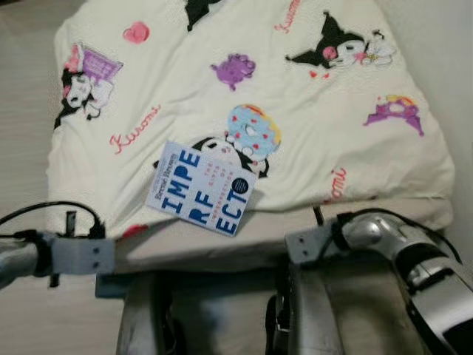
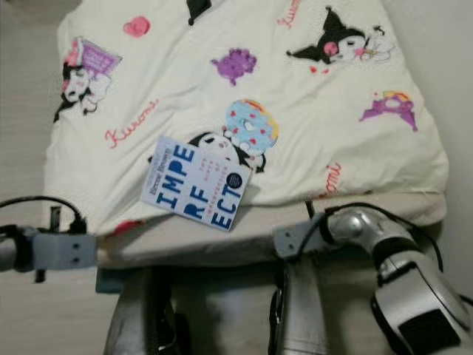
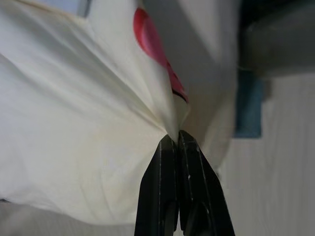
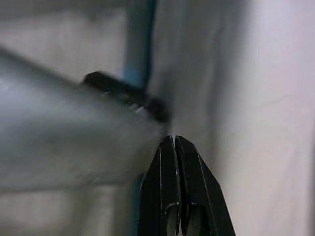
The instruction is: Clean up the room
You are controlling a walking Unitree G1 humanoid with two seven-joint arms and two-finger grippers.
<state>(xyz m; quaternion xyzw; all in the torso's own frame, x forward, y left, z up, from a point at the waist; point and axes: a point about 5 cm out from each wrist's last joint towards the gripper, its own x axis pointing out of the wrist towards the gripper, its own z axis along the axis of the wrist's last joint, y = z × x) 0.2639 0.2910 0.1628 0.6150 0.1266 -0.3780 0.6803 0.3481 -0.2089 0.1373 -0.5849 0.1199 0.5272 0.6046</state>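
Two grippers work the near edge of the bed: the left gripper (image 3: 178, 140) has its fingers pinched on the soft, light Kuromi quilt (image 1: 295, 89) hem – the right gripper (image 4: 174, 145) closed, apparently empty; the stiff book (image 1: 201, 188) lies on top

Bed (image 1: 414, 211), cartoon-print quilt (image 1: 310, 111), book (image 1: 201, 187) on top
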